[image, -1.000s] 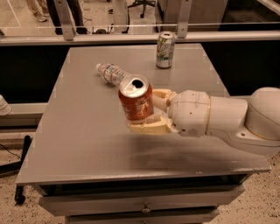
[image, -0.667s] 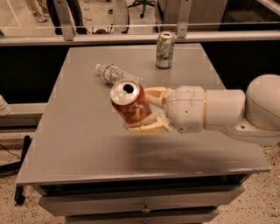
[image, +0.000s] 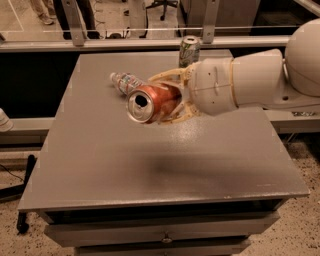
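Observation:
An orange soda can (image: 150, 103) hangs in the air above the grey table (image: 100, 165), tipped on its side with its opened top facing the camera. My gripper (image: 167, 97) is shut on the can, its cream fingers (image: 167, 76) running above and below the can's body. The white arm comes in from the right. A plastic water bottle (image: 126, 82) lies on its side on the table just behind the can. A green can (image: 189, 50) stands upright at the table's far edge.
The table has a drawer front (image: 165, 235) below its near edge. A glass partition with a metal rail (image: 125, 44) runs behind the table. A black cable and stand (image: 22, 200) lie on the floor at left.
The can has gone from upright to lying nearly horizontal in the gripper, its top now turned toward the camera. The gripper rotated and the arm rose slightly.

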